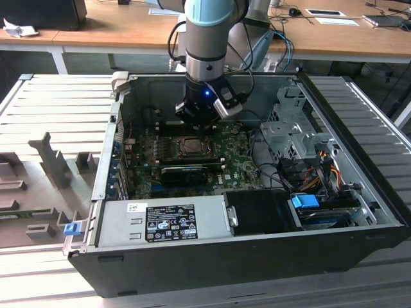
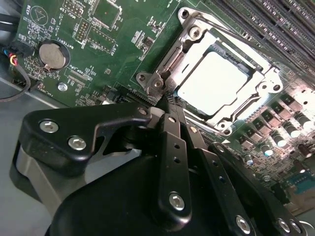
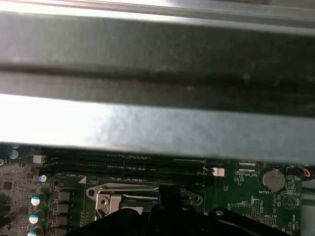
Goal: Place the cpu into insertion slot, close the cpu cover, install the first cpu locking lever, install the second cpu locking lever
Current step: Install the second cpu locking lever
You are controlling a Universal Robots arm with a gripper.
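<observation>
Exterior view: arm reaches down into the open PC case (image 1: 359, 212) at frame centre, gripper (image 1: 199, 122) just above the insertion slot (image 1: 192, 147) on the green motherboard (image 1: 237, 163), likely positioned to work the socket hardware.

Second wrist view: cpu (image 2: 211, 83) sits in the slot at upper right, cpu cover (image 2: 231, 113) down around it as a frame. Gripper fingers (image 2: 170, 130) pinched together w/ nothing between them, tips at the socket's corner hinge, prob. to push a lever.

First wrist view: case wall fills the top; socket at bottom centre.
</observation>
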